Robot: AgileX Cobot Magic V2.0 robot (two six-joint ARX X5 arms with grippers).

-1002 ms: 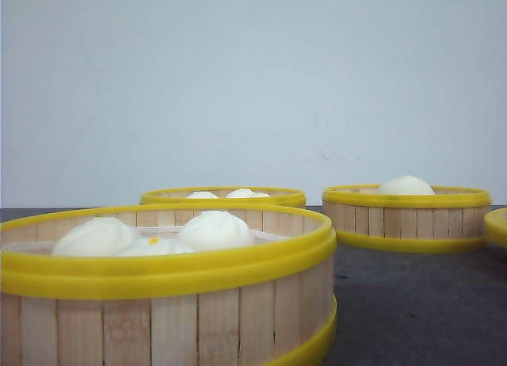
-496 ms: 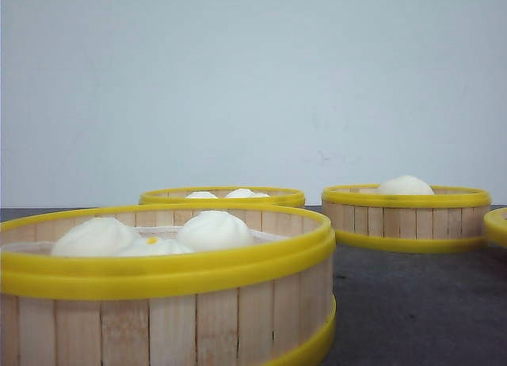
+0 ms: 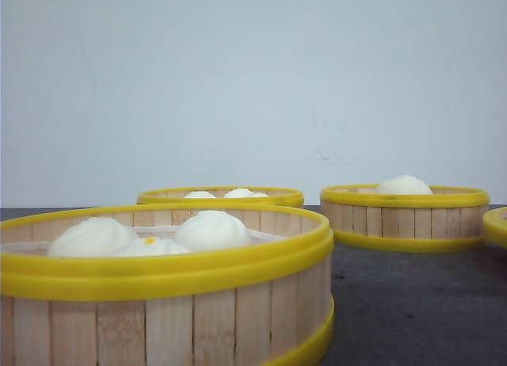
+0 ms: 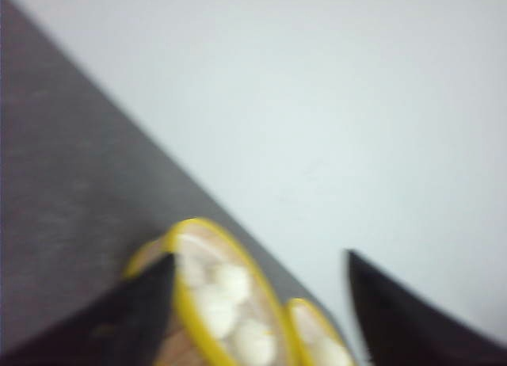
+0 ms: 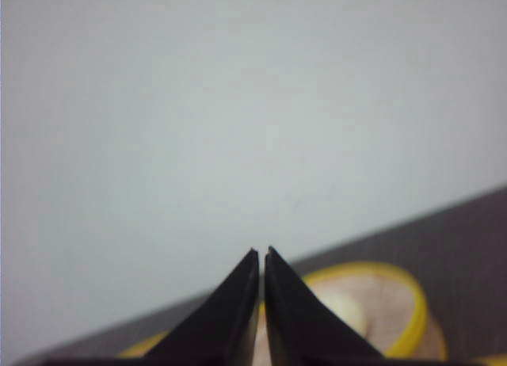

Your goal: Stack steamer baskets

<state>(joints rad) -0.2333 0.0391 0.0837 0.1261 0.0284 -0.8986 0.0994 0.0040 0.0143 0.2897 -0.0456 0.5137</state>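
Four steamer baskets on the dark worktop [image 3: 412,303], none stacked yet. Nearest and largest in the front view, a basket [image 3: 166,303] at lower left holding three white buns [image 3: 210,230]; behind it a second basket [image 3: 220,196] with two bun tops showing; to the right a third basket [image 3: 404,215] with one bun [image 3: 404,184]; at the far right edge only a yellow rim sliver of a fourth basket [image 3: 497,226]. All well apart, all sitting flat, round and so with no long axis to line up on. Neither arm visible in the front view. Left gripper [image 4: 261,303] with jaws spread wide, one finger [image 4: 142,303] overlapping the near wall of a bun-filled basket [image 4: 214,295], whose rim lies between the jaws and beyond the tips; contact not discernible through the blur. Right gripper [image 5: 261,259] with jaws pressed together, holding nothing, a single-bun basket [image 5: 372,303] beyond and below its tips, apart from them. Judged from this, left arm better placed for the first pick: already open and straddling a rim, while the right would need to open first.
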